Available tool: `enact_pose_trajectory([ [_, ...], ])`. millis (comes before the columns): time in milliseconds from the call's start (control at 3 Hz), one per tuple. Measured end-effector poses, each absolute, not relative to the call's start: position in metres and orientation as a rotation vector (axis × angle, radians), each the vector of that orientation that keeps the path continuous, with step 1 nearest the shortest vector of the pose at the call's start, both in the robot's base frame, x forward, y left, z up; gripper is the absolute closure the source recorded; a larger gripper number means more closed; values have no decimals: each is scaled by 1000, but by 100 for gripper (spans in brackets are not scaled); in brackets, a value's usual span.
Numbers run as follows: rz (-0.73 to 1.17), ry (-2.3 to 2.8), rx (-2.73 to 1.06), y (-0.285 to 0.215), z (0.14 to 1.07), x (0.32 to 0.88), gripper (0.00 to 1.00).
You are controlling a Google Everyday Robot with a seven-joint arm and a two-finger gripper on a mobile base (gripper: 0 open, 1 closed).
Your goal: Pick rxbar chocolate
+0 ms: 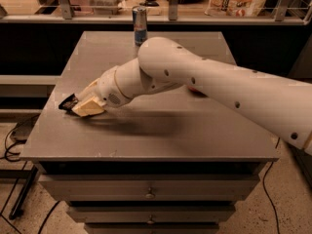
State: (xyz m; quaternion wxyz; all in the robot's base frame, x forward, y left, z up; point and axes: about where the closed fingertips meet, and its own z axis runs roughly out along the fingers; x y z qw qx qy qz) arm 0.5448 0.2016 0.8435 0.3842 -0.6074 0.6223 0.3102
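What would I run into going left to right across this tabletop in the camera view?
rxbar chocolate near the table's left edge → gripper, low over the bar's right end → drink can at the back → white arm, running off right.

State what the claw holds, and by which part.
Cannot be told: the claw covers the rxbar chocolate near the table's edge, only one end showing.

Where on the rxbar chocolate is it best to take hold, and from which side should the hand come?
Probably across the narrow width of the rxbar chocolate, near its middle, coming from above: it is thin and lies on the table near the left edge, so only its long edges offer a grip. The hand sits over it, hiding all but one dark end.
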Motion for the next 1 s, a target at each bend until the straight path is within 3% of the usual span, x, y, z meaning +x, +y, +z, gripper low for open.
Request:
enact_pose_trajectory([
  [333, 765, 1497, -1573, 198, 883, 547, 100],
  [1000, 661, 1255, -1622, 174, 1009, 556, 100],
])
